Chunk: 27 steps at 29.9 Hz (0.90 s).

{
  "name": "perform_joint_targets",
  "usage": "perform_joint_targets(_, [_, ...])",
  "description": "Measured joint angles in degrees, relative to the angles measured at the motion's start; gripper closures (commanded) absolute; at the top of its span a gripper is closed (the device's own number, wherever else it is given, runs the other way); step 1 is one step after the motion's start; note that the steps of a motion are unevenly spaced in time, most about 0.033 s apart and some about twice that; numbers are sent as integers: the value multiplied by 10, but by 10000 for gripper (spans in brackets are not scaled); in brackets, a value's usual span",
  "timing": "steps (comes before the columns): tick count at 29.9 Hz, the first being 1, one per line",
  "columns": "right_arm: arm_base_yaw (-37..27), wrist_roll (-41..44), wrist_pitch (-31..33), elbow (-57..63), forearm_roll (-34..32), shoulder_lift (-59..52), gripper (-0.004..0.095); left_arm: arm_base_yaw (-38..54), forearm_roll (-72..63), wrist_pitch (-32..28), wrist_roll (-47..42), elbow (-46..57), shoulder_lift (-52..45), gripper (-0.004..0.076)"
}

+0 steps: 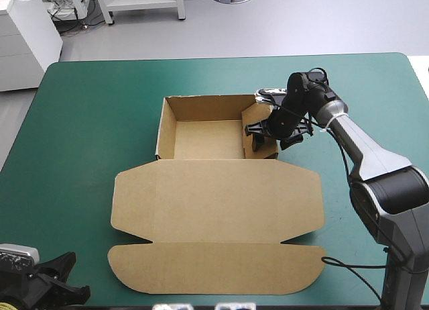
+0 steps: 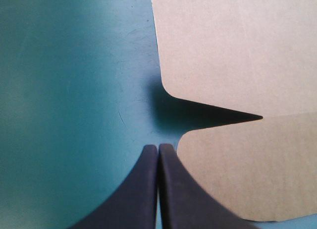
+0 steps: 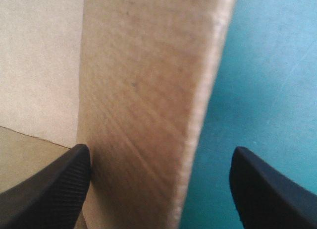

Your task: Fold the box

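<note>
**One Brown Box, Two Grippers**

The right gripper (image 3: 159,150) is wide open. Its two black fingers (image 3: 54,182) stand far apart. Between them stands one side wall (image 3: 143,90) of the box (image 1: 221,196). The wall is up, and it leans a little. One finger is on the inside of the wall, right next to it, but I cannot tell if it touches. The other finger is on the outside, well away from the wall, over the teal-green cover (image 3: 267,65).

From above, the right gripper (image 1: 273,137) is at the right side of the tray (image 1: 208,139). The tray is the far part of the box. Its walls are up and its top is open.

On the near side of the tray, the lid (image 1: 221,189) lies flat on the cover (image 1: 87,122). Past the lid lies one long front flap (image 1: 214,266) with round corners, flat too. The board is cut in at two spots, one on each side, where the lid meets the flap.

The left gripper (image 2: 158,147) is closed. Its two black fingers (image 2: 136,189) meet in one point and hold nothing. The flap (image 2: 247,174) is just beside one finger. The lid (image 2: 233,50) is ahead of that, on the same side. From above, the left gripper (image 1: 70,276) is low by the near left corner of the table.

I count one box, two grippers and four fingers.
</note>
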Motion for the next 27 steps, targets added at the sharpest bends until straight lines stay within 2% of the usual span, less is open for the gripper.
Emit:
perform_joint_targets(3, [2, 0, 0, 0, 0, 1, 459, 0, 0, -1, 0, 16, -3, 734])
perform_joint_targets(8, [3, -3, 0, 0, 2, 1, 929, 0, 0, -3, 0, 24, -3, 734])
perform_joint_targets(20, [-10, -46, 3, -18, -3, -3, 927, 0, 0, -14, 0, 24, -3, 734])
perform_joint_targets(27, [-107, -55, 4, -104, -37, -69, 927, 0, 0, -15, 0, 24, -3, 734])
